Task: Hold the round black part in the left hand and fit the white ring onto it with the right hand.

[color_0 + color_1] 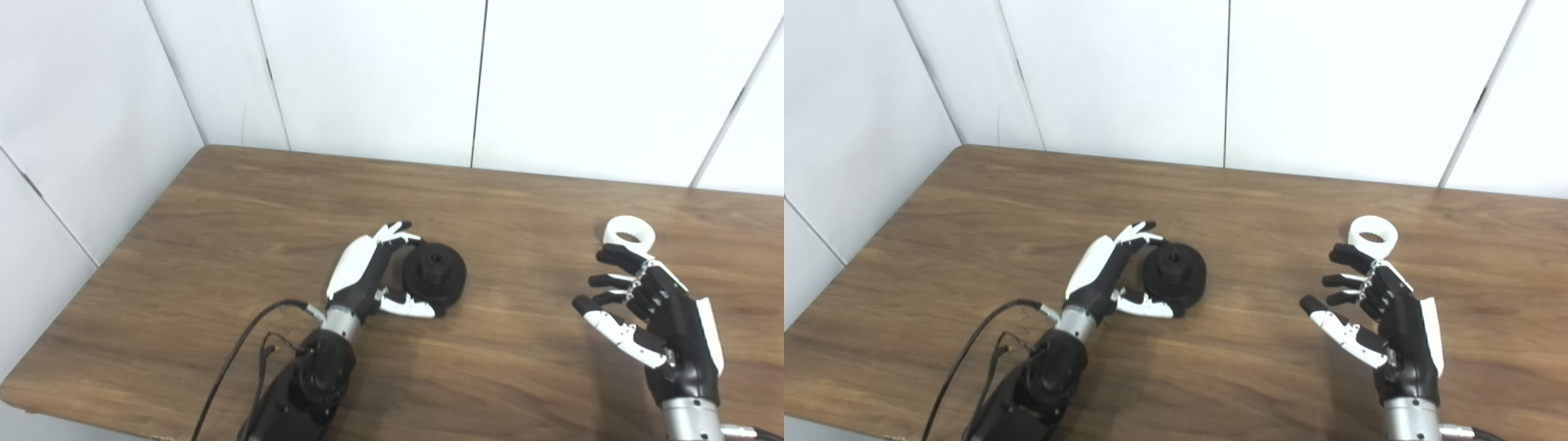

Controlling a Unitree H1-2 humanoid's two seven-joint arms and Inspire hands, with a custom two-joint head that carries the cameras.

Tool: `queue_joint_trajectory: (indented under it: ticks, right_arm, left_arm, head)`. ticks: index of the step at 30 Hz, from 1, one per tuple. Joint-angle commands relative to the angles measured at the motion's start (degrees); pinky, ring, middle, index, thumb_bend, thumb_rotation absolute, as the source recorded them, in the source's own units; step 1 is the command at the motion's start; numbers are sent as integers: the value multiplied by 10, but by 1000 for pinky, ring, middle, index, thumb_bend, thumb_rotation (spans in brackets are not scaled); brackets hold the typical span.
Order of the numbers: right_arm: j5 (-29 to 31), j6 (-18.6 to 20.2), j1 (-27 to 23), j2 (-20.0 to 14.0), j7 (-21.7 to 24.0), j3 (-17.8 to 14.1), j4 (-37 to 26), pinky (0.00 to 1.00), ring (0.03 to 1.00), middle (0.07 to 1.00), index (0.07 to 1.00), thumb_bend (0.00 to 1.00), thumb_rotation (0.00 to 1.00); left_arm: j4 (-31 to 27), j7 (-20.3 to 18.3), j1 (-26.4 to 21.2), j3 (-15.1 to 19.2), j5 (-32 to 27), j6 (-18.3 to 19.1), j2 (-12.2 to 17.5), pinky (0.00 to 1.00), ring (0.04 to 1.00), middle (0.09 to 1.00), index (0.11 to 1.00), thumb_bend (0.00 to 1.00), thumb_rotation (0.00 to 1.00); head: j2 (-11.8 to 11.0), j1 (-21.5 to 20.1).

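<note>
The round black part (435,274) lies on the wooden table (245,202) near the middle, a raised hub on top. My left hand (367,272) is at its left side, fingers curled over the far edge and thumb under the near edge, half closed around it; the part still rests on the table. The white ring (629,231) lies flat on the table at the right. My right hand (649,312) is partly closed and empty, just in front of the ring, fingertips close to its near rim.
White wall panels (367,73) stand behind and to the left of the table. A black cable (245,343) runs along my left forearm. The table's front edge (92,416) is at the lower left.
</note>
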Motion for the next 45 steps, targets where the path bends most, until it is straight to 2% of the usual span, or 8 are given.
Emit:
queue_joint_trajectory:
  ticks: [1,7,16,20,24,28,30,45]
  right_arm:
    - [-3,-15,-16,8,-4,3,-11,484,615,732,715,687,166]
    - [-8,-13,-15,13,-4,7,-15,490,626,738,712,678,161]
    - [-29,-1,-17,25,-11,15,-25,488,620,728,710,679,177]
    - [-34,7,-17,31,-13,19,-31,489,620,731,717,676,179]
    - [-44,-1,-18,34,-15,25,-28,489,617,728,711,669,183]
    - [-55,-5,-20,39,-20,30,-25,493,611,723,704,664,171]
    - [-55,-1,-21,43,-21,31,-26,491,610,723,701,670,169]
    - [-59,-6,-21,45,-23,36,-21,493,611,731,702,671,166]
  left_arm:
    - [-23,-25,9,-10,0,3,-1,853,984,948,596,867,217]
    - [-60,-49,34,-27,7,7,0,859,986,949,602,869,233]
    - [-88,-78,50,-43,0,-15,7,870,982,944,591,890,231]
    - [-101,-96,60,-45,-13,-24,11,923,984,941,584,899,221]
    - [-120,-117,72,-51,-11,-25,12,873,977,940,585,900,227]
    - [-135,-134,82,-58,-11,-23,14,880,981,942,587,897,236]
    - [-141,-139,85,-56,-10,-20,13,914,995,952,593,894,222]
    - [-148,-152,94,-45,-13,-21,8,900,992,953,594,881,218]
  head:
    - [1,0]
    - [6,-25]
    - [19,-72]
    - [22,-87]
    - [27,-102]
    - [32,-122]
    - [34,-127]
    - [33,-138]
